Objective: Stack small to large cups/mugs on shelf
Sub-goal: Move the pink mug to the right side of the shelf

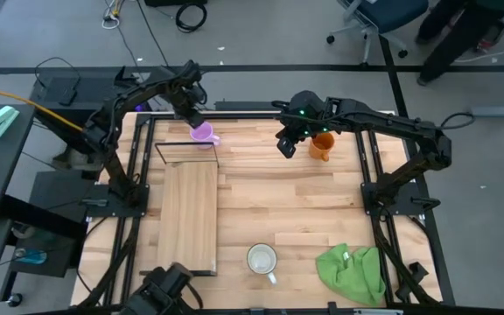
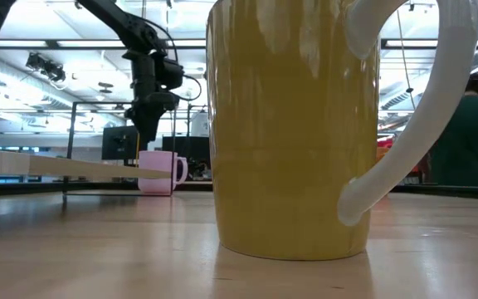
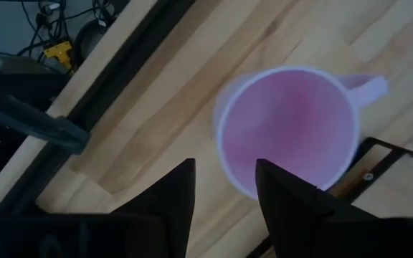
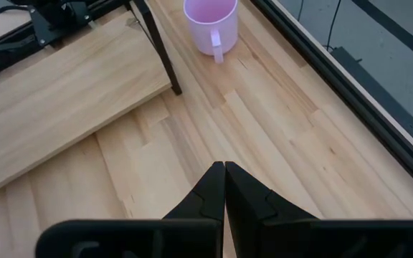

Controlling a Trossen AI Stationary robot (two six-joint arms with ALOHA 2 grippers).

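Purple mug point(image 1: 202, 133): set upright on the table at the upper left of the high view, just past the far end of the shelf; not on the board. Its handle is pointed toward the frame's right.

Left hand point(image 1: 191, 115): hung directly above the purple mug, slightly to the mug's upper-left in the high view. In the left wrist view the fingers point(image 3: 171, 193) are spread apart, with nothing held between them; part of the mug's rim is seen below, in the gap between the two.

Right hand point(image 1: 286, 144): held over the table at upper centre, just left of the orange mug; fingers pressed together in the right wrist view, nothing pinched.

Orange mug point(image 1: 321, 145): on the table, upper centre-right, just beside the right hand.

White mug point(image 1: 262, 259): on the table at lower centre, well apart from both hands; it fills the low view.

Shelf point(image 1: 187, 214): a long board lying with its long axis from top to bottom of the high view, at centre left; no mug is carried on it.

Governing relation: the purple mug lies straight below the left hand, the nearer arm by far; the shelf's near end lies just toward the frame's bottom from the mug.

Judgement: no mug is yet stacked.
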